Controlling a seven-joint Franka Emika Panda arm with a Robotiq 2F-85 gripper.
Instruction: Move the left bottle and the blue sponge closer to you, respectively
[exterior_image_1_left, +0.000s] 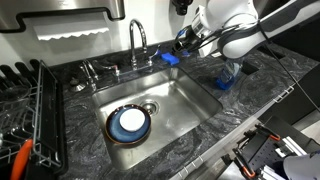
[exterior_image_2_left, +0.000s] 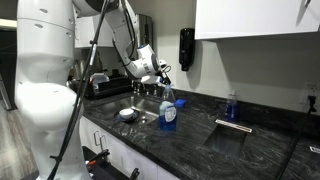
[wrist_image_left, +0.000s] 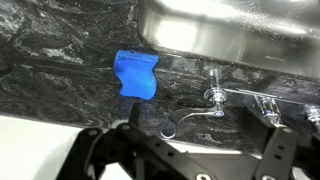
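Note:
The blue sponge lies on the dark counter behind the sink, beside the faucet; it also shows in the wrist view. The left bottle, clear with a blue lower part, stands upright on the counter by the sink's edge, and is also seen in an exterior view. My gripper hovers just above and beside the sponge, apart from it. In the wrist view its dark fingers are spread wide with nothing between them.
A blue plate lies in the steel sink. The faucet stands close to the sponge. A dish rack stands on the counter at the sink's far side. A second small bottle stands further along the counter.

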